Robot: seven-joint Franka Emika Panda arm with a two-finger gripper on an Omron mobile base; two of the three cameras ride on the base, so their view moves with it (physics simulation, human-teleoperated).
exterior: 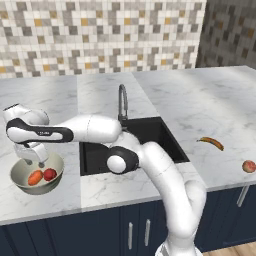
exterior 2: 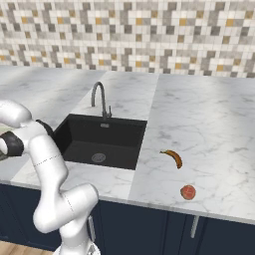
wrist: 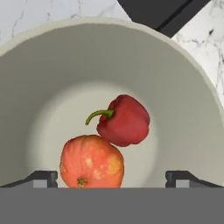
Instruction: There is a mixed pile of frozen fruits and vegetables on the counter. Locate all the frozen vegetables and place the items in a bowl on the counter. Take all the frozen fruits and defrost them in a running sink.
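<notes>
The beige-grey bowl [exterior: 17, 170] [wrist: 52, 70] stands on the white marble counter [exterior: 105, 187] left of the sink [exterior: 150, 132]. Inside it lie both frozen vegetables: a glossy red one with a green stem [exterior: 49, 174] [wrist: 124, 120] and an orange stub [exterior: 35, 177] [wrist: 91, 161], touching each other. My gripper [exterior: 40, 163] [wrist: 111, 179] hangs just above the bowl, jaws wide apart and gripping nothing. The frozen fruits rest on the counter right of the sink: a curved yellow-orange banana [exterior: 211, 142] [exterior 2: 173, 157] and a reddish-peach ball [exterior: 248, 166] [exterior 2: 188, 191].
The black sink basin [exterior 2: 99, 139] has a round metal drain [exterior 2: 98, 158] and a tall curved faucet [exterior: 122, 102] [exterior 2: 99, 97] at its back. No water shows. A mosaic tile wall [exterior: 100, 30] closes the back. The peach ball lies near the counter's front edge.
</notes>
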